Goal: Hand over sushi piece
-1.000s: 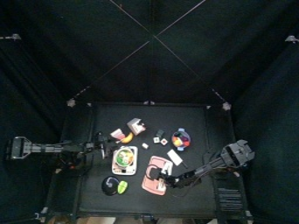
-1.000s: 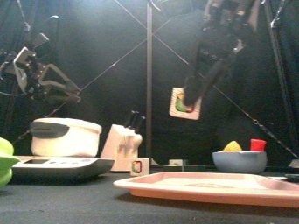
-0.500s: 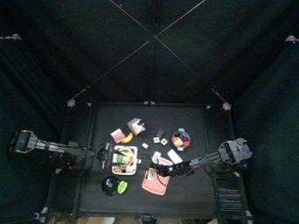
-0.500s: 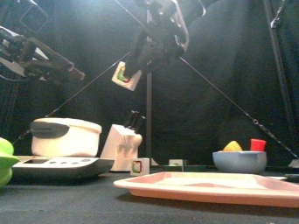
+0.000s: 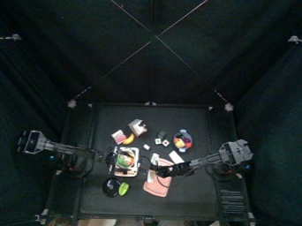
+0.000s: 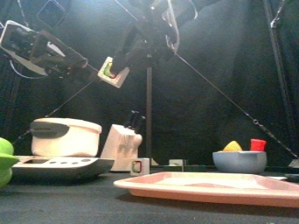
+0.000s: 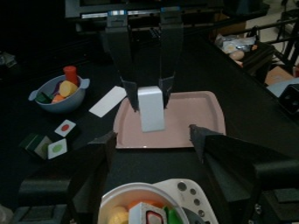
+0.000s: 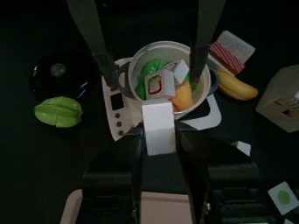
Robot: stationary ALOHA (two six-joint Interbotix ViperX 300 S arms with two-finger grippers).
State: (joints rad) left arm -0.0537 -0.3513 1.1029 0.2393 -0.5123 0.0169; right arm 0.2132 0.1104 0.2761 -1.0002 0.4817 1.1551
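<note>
Front view shows the right gripper (image 6: 114, 73) clamped on the sushi piece (image 6: 107, 71), held high in the air. We see the left gripper (image 6: 77, 68) just beside it, jaws spread, with the sushi piece lying off its fingertips toward the right arm and not yet between them.

The left wrist view confirms this: the sushi piece (image 7: 152, 107) hangs ahead of the open left jaws, roughly centred on the gap, pinched from above by the right gripper's two fingers (image 7: 117, 52). We judge its long axis to run along the right fingers, leaving the free lower end for the left jaws to take. The left arm is the one that must close the gap.

The right wrist view shows the sushi piece (image 8: 162, 124) gripped between the jaws, with a white bowl (image 8: 205, 99) holding mixed toy foods beyond it.

Containers: the pink tray (image 6: 222, 186) appears bare from the front; the blue bowl (image 6: 239, 161) holds yellow and red items. We judge the handover to be at the approach step.
</note>
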